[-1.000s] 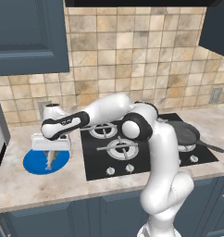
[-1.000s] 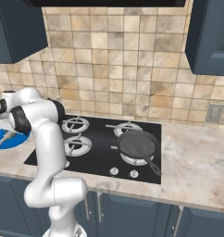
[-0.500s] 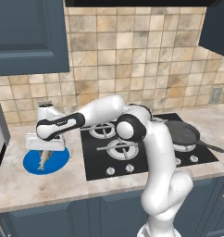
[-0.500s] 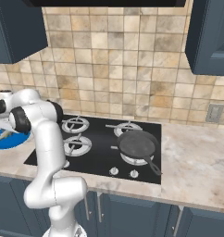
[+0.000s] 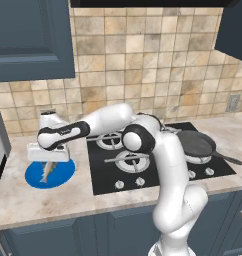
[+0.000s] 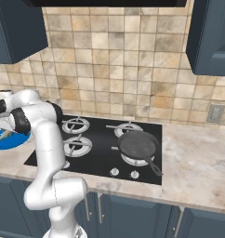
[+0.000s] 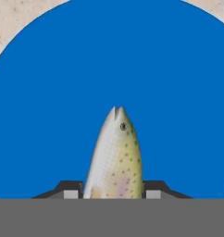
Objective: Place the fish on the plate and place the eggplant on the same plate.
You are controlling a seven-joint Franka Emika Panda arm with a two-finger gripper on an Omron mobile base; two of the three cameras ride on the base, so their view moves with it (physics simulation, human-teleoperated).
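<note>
The claw (image 7: 112, 193) hangs right over the blue plate (image 5: 33, 176), and its two tips (image 7: 70, 192) sit tight against the sides of the fish (image 7: 115, 159), which lies flat, head toward the back wall. Off to the side of the claw is the black stove (image 5: 158, 162), with a dark frying pan (image 5: 195, 143) on it, well apart. Tan tiles (image 5: 143, 60) cover the wall behind.

Even, bright rendered light; soft shadows, no glare, slight pixel blur.

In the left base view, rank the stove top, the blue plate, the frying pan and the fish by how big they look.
1. stove top
2. frying pan and plate: look alike, unranked
3. fish
</note>
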